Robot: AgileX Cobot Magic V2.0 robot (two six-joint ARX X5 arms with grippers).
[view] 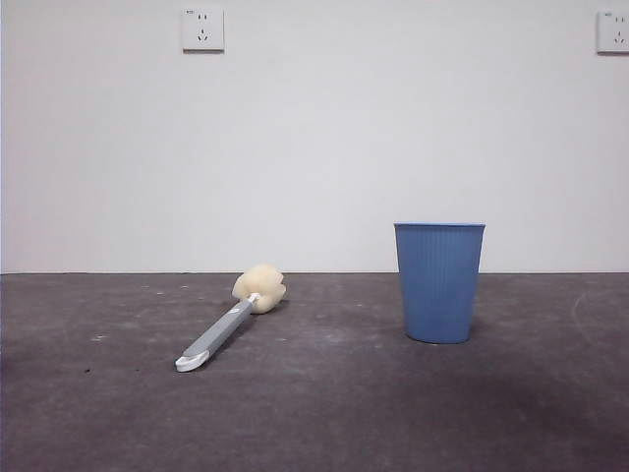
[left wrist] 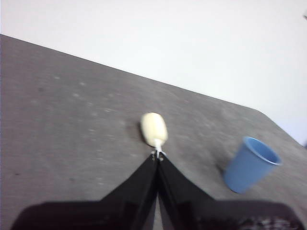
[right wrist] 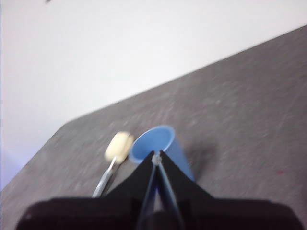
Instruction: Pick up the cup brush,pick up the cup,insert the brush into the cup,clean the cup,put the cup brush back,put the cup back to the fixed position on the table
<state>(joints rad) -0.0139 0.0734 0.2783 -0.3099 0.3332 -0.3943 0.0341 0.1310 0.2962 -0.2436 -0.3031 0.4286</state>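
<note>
The cup brush [view: 228, 326] lies flat on the table [view: 324, 423], left of centre, with its cream sponge head away from the camera and its white tip nearest. The blue ribbed cup [view: 439, 282] stands upright to its right, apart from it. Neither gripper shows in the front view. In the left wrist view my left gripper [left wrist: 157, 156] is shut and empty, well above the table. The sponge head [left wrist: 154, 129] shows just past its tips, the handle is hidden behind the jaws, and the cup [left wrist: 251, 164] stands off to one side. My right gripper [right wrist: 156, 156] is shut and empty, short of the cup [right wrist: 156, 142], with the brush [right wrist: 117, 153] beside it.
A plain white wall with two sockets [view: 202, 29] [view: 613, 32] stands behind the table's far edge. Both wrist views show the table's far corner and edge [left wrist: 268, 115] [right wrist: 62, 129] beyond the objects.
</note>
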